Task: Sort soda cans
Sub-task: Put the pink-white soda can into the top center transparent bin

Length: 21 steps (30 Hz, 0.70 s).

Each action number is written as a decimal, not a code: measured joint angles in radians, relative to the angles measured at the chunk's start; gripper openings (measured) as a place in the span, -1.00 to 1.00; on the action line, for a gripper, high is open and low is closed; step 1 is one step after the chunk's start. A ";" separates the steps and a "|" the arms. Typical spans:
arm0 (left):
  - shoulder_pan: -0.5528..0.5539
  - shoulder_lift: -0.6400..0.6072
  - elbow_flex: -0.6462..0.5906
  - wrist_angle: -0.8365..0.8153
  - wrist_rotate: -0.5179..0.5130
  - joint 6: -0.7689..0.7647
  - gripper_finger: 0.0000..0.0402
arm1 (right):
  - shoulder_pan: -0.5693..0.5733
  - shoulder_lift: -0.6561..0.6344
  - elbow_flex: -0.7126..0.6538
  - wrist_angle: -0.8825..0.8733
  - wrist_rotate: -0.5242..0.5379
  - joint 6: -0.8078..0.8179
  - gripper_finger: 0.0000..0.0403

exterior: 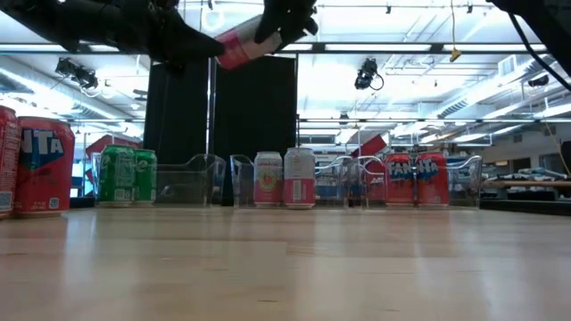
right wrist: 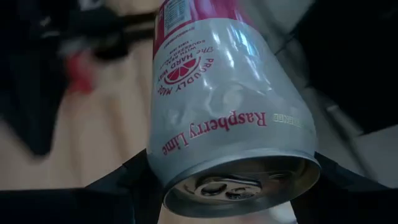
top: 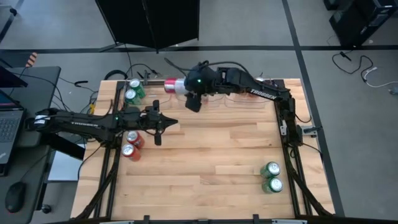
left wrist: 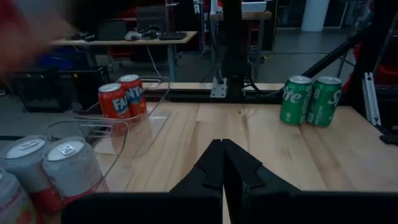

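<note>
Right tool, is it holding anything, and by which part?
Yes. The right tool grips a silver-white raspberry lime can by its side wall near the top end, lifted and tilted above the trays. The left tool is shut, holding nothing.

Two matte-black jointed arms, white brand lettering along forearm links. Right arm's wrist housing (top: 198, 79) shows small green light. Left gripper (left wrist: 222, 163): dark angular fingers, tips meeting. Thin black cables loop beside right arm.
</note>
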<state>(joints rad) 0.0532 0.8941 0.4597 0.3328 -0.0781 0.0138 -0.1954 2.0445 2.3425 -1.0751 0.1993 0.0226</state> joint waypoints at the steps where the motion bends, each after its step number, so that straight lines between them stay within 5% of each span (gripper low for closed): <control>1: 0.000 -0.013 0.007 -0.022 0.001 0.002 -0.99 | -0.006 0.000 0.000 -0.027 -0.035 0.002 0.29; 11: 0.000 -0.102 0.075 -0.251 0.002 0.002 -1.00 | 0.013 0.000 -0.016 -0.391 -0.091 0.112 0.29; 21: -0.001 -0.100 0.079 -0.289 0.002 0.001 -1.00 | 0.068 -0.001 -0.242 -0.440 -0.150 0.227 0.29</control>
<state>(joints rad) 0.0525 0.7937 0.5385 0.0436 -0.0757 0.0151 -0.1269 2.0434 2.1008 -1.5151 0.0493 0.2495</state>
